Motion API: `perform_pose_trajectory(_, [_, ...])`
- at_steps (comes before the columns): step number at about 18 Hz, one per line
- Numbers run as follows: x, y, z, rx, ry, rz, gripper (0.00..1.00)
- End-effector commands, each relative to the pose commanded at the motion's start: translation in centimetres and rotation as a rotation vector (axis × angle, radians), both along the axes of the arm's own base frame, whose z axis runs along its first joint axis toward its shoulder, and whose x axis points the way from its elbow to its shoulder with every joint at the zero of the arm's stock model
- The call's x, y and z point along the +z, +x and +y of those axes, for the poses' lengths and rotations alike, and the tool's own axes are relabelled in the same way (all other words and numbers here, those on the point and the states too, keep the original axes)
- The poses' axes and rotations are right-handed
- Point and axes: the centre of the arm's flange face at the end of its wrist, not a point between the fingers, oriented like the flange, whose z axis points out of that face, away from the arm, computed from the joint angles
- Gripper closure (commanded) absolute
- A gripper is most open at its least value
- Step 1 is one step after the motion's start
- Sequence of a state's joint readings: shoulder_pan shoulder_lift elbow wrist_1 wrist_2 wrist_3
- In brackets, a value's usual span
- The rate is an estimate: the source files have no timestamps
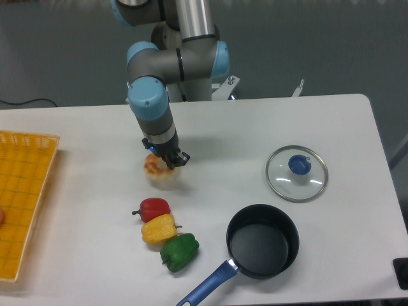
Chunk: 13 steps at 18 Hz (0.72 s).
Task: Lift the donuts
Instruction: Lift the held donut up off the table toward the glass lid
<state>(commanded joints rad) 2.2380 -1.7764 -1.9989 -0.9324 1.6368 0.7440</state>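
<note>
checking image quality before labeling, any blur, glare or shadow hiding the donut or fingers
Fixed camera: soft overall; the donut is a fuzzy tan patch, the dark fingers merge into it. Faint shadow beneath it. No strong glare on the glass lid.

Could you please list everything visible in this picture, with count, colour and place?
donut: one, golden-tan with orange patches, mid-table, in the gripper
peppers: three, red, yellow, green, in a row at the front
pot: one, black with blue handle, front right
glass lid: one, clear with blue knob, right
basket: one, yellow, left edge
table: one, white
arm: one, grey and light blue, at the back
gripper: one, dark fingers shut on the donut
</note>
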Motion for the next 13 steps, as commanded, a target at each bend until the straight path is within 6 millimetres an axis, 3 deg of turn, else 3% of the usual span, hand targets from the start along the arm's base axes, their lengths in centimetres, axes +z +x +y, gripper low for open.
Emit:
perform_pose_trajectory(3, [2.0,-1.5,0.7,0.006,-0.010,-0.008,1.00])
perform_pose_trajectory(7, [5.8,-5.3,0.9,0.029,0.005,-0.005,1.00])
perform_pose_trajectory(11, [8.8,-8.8,-0.7,0.006,0.067,-0.013,1.00])
perform_pose_trajectory(13, [9.0,-10.1,-1.8,-0.014,0.066,-0.013,1.00])
